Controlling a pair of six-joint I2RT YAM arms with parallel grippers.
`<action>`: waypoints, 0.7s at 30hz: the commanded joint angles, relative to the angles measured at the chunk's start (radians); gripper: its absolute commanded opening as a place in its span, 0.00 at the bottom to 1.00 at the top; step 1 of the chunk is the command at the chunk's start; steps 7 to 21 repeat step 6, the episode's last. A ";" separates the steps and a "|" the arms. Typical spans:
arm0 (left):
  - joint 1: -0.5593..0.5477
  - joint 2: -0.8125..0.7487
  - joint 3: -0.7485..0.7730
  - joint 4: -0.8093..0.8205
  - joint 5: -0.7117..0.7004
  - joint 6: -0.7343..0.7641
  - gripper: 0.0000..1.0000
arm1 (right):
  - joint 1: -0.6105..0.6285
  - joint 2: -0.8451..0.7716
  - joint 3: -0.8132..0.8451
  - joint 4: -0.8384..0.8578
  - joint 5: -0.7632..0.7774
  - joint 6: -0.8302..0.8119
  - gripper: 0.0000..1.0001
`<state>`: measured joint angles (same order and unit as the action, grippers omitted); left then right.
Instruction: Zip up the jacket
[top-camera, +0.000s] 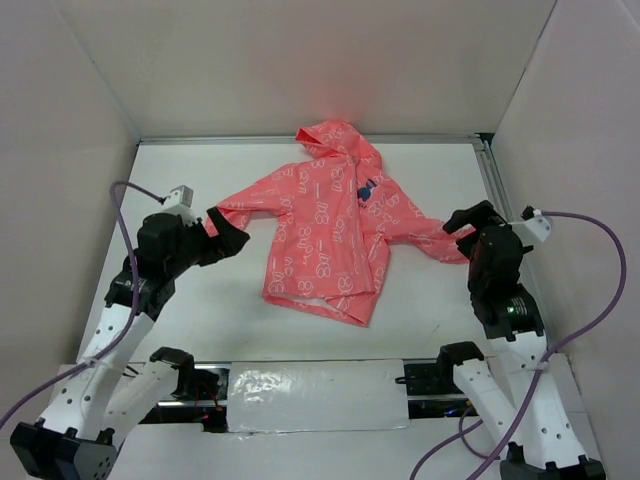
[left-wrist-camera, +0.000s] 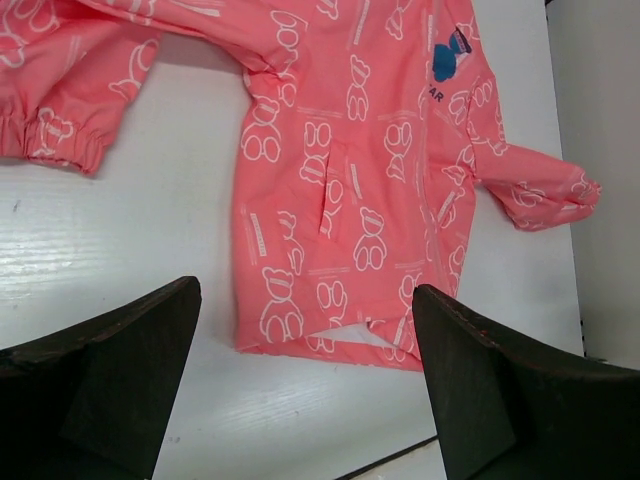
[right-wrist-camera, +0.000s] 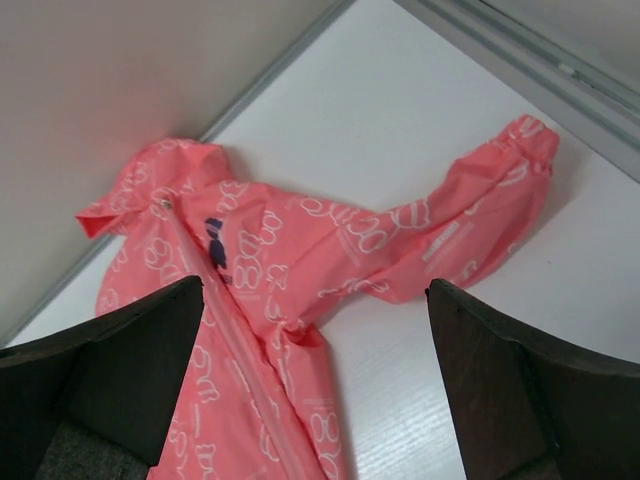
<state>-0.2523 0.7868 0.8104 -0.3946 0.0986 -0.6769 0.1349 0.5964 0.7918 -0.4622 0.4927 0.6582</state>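
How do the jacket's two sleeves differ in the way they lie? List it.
The sleeve by the left gripper lies nearly straight; the sleeve by the right gripper is kinked and rumpled. The first points left in the top view, the second right. Both are coral-pink with white print and gathered cuffs, and neither is held: both sets of jaws stand open.

You have a thin coral-pink cloth jacket (top-camera: 325, 235), matt and softly creased, with smooth white print. Your white painted surface (top-camera: 200, 300) shows a faint sheen and streaky grain. The left gripper (left-wrist-camera: 305, 290) has fingers (left-wrist-camera: 120, 370) that look dark, matt, slightly rough.
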 joint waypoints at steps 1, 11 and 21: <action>0.048 -0.034 -0.039 0.008 0.121 0.025 0.99 | 0.005 0.006 0.029 -0.095 0.055 0.040 1.00; 0.068 -0.086 -0.045 0.013 0.133 0.028 0.99 | 0.012 -0.018 0.011 -0.064 0.058 0.026 1.00; 0.068 -0.086 -0.045 0.013 0.133 0.028 0.99 | 0.012 -0.018 0.011 -0.064 0.058 0.026 1.00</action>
